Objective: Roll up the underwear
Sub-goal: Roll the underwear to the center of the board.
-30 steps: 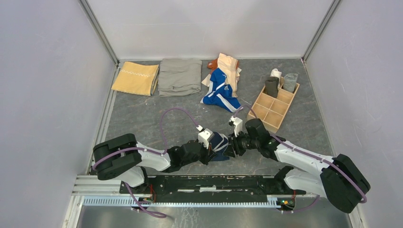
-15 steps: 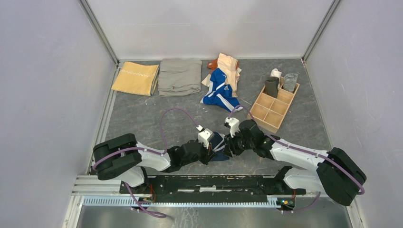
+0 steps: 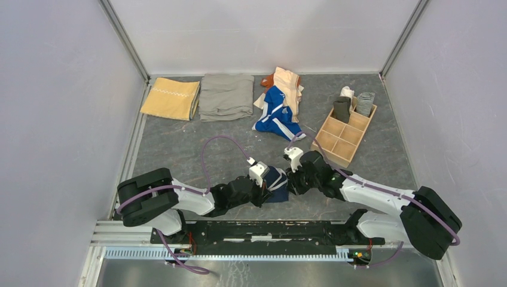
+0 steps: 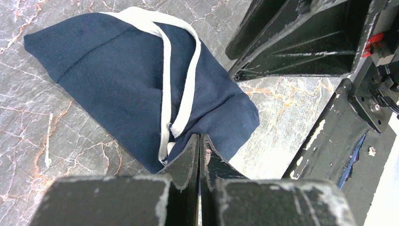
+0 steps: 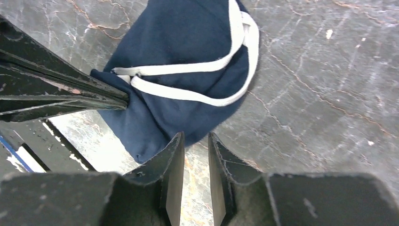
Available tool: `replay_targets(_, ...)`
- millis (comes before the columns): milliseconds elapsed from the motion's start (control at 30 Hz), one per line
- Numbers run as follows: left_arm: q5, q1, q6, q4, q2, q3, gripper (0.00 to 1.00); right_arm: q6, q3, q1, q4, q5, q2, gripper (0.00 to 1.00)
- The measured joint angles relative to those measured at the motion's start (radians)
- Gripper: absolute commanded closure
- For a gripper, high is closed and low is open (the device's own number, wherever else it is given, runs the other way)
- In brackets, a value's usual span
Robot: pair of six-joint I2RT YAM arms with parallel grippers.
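The navy underwear [image 3: 277, 179] with white trim lies bunched on the grey table between the two arms, near the front edge. In the left wrist view my left gripper [image 4: 200, 137] is shut on the lower edge of the navy underwear [image 4: 117, 80]. In the right wrist view my right gripper [image 5: 195, 136] hovers just past the near edge of the underwear [image 5: 188, 52]. Its jaws are open by a narrow gap, with only bare table between them. The left fingers [image 5: 61, 96] pinch the cloth's left corner. From above, the left gripper [image 3: 267, 190] and right gripper [image 3: 289, 185] flank the piece.
A pile of bright blue and peach underwear [image 3: 279, 104] lies at the back centre. Folded mustard cloth [image 3: 171, 98] and grey-khaki cloth [image 3: 226, 95] sit at the back left. A wooden divider box [image 3: 345, 133] at the right holds rolled pieces [image 3: 342, 109].
My right gripper has shifted a little right and away from the front edge, off the underwear, and its jaws have narrowed. The left arm has held still, shut on the cloth.
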Motion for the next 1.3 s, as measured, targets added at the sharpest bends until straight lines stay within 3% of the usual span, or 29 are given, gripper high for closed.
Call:
replay_targets(133, 0.000, 0.000, 0.000, 0.000, 0.000, 0.000, 0.98, -0.011, 0.002, 0.000, -0.021, 0.023, -0.047, 0.68)
replay_targets(300, 0.000, 0.000, 0.000, 0.000, 0.000, 0.000, 0.98, -0.012, 0.004, 0.000, 0.003, -0.064, -0.110, 0.57)
replay_targets(567, 0.000, 0.001, 0.000, 0.000, 0.000, 0.000, 0.98, -0.006, 0.004, 0.016, 0.041, -0.147, -0.065, 0.54)
replay_targets(1000, 0.002, 0.002, 0.000, 0.000, 0.000, 0.000, 0.98, -0.021, 0.004, 0.017, 0.036, -0.074, 0.013, 0.70)
replay_targets(1300, 0.002, 0.004, 0.000, 0.005, 0.000, -0.004, 0.98, -0.031, 0.004, 0.018, 0.039, -0.042, 0.037, 0.73)
